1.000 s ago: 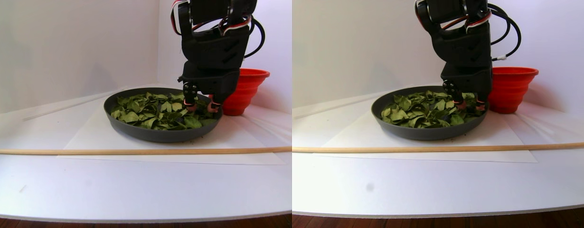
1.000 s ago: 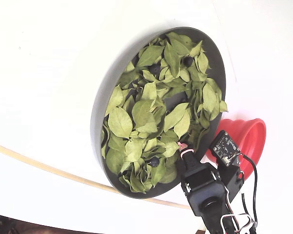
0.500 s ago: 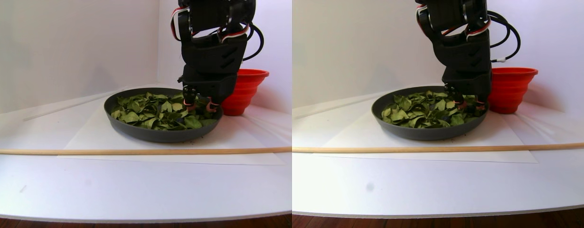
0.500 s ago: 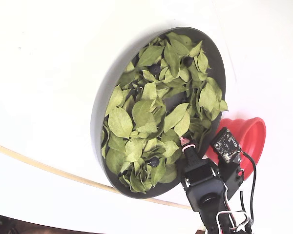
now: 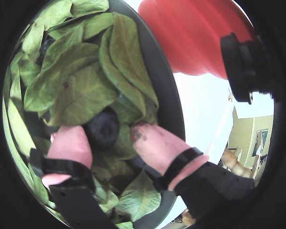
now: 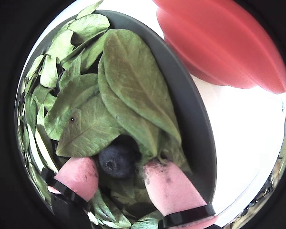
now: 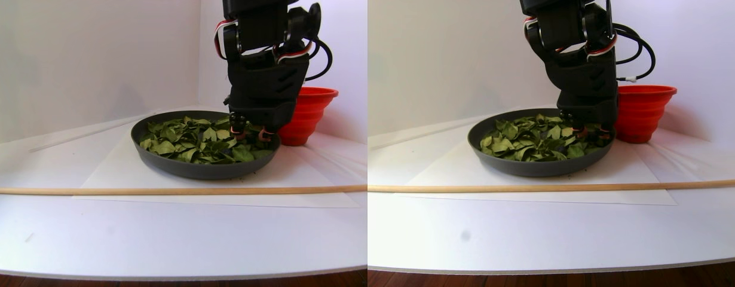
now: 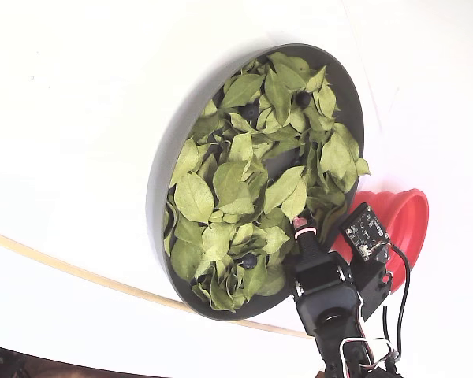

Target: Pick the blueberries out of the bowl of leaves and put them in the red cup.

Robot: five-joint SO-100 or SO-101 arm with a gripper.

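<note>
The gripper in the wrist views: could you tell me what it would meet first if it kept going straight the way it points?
Probably the blueberry lying between the fingertips of the open gripper, with leaves beyond.

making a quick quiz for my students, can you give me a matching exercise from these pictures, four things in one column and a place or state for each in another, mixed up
Things:
1. small round dark blue-black blueberry
2. small bright red ribbed plastic cup
3. wide shallow dark grey bowl
4. long thin pale wooden stick

Places or states:
A. lies across the white table in front of the bowl in the stereo pair view
B. sits between the gripper's pink fingertips
C. stands outside the bowl, beside its rim
D. holds many light green leaves

Pairs: 1-B, 2-C, 3-D, 4-A
</note>
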